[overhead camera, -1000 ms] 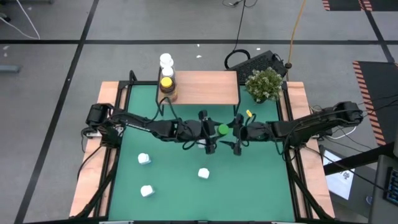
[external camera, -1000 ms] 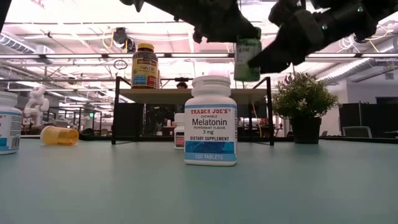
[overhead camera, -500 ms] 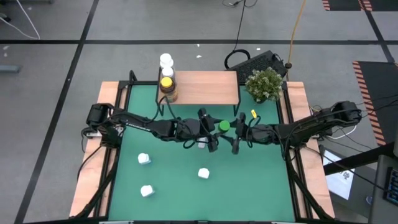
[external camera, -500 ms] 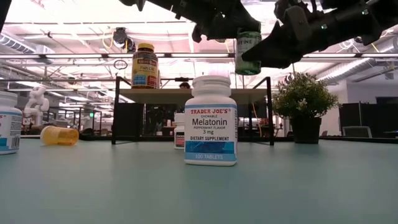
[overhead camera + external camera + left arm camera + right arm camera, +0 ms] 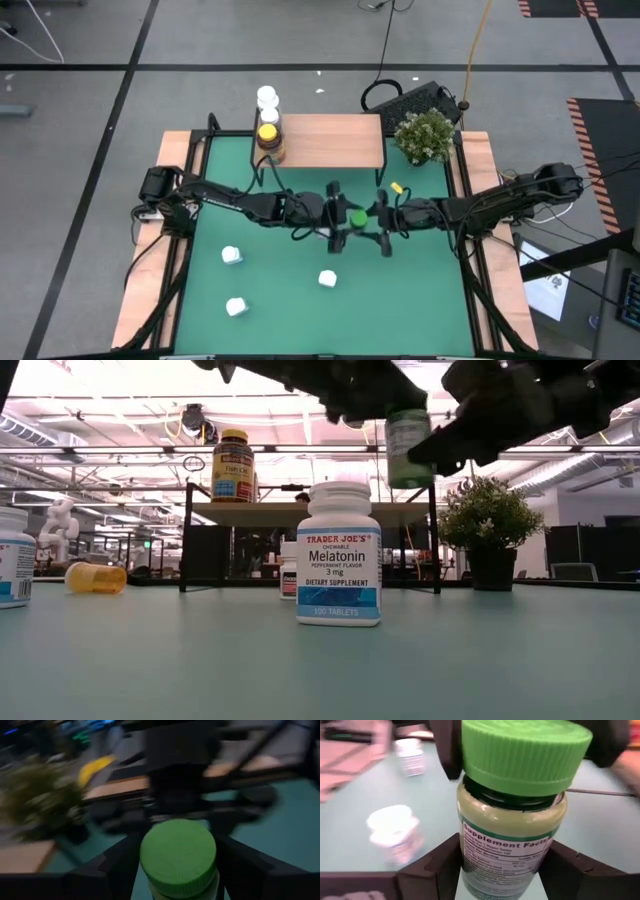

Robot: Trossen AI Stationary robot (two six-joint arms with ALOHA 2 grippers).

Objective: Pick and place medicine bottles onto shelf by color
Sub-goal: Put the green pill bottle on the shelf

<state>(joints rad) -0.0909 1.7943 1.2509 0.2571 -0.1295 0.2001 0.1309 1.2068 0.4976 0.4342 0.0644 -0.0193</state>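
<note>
The green-capped bottle (image 5: 357,215) hangs upright in the air over the table's middle, between my two grippers; the low view shows it (image 5: 407,448) well above the table. My left gripper (image 5: 341,216) comes at it from the table's left and is part open around it. My right gripper (image 5: 376,217) comes from the right and is shut on it. The shelf (image 5: 325,140) stands at the far edge; at its left end are an amber bottle with a yellow lid (image 5: 267,133) and white bottles (image 5: 267,97). My left gripper has its two fingers open on either side of the green bottle just under its cap (image 5: 177,852), level from the table's left. The bottle is upright and lifted clear. My right gripper pinches the bottle's labelled body (image 5: 507,845) between its fingers (image 5: 437,867), level from the table's right.
White bottles stand on the green table top (image 5: 231,255), (image 5: 327,278), (image 5: 236,306); the Melatonin bottle (image 5: 340,555) is nearest the low camera. An orange bottle (image 5: 97,577) lies on its side at the left. A potted plant (image 5: 427,135) stands right of the shelf.
Both grippers and the green bottle between them have shifted a little toward the table's near edge. The right gripper has swung round from slanting beside the bottle to level with it. The bottle has stayed upright and in the air.
</note>
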